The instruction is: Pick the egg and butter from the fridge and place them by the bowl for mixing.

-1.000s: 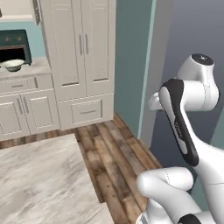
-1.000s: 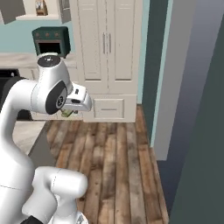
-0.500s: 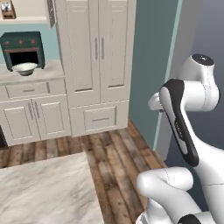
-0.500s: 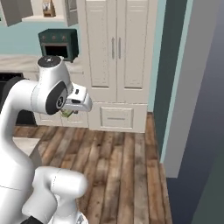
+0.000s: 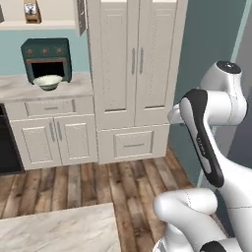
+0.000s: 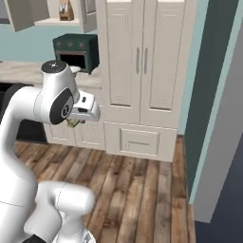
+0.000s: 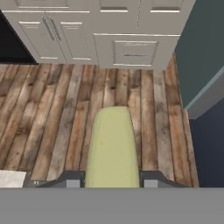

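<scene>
1. While the tool [image 7: 112,181] pinches the pale yellow butter [image 7: 109,148] between its two fingers, the stick juts forward over the wooden floor [image 7: 52,109].
2. Any jolt in transit could likely work the smooth stick loose, since the grip sits at one end.
3. Farther off, the bowl [image 5: 47,81] rests on the bench [image 5: 29,88] before the green oven [image 5: 47,59]; the right base view hides part of that bowl.

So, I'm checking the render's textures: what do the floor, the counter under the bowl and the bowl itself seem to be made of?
The floor looks like wood planks, brown with mixed tones and visible grain and seams, matte. The counter looks like pale stone, perhaps marble, from its faint grey veining. The bowl looks like smooth glazed ceramic, plain cream-white, though plastic can't be ruled out.
</scene>
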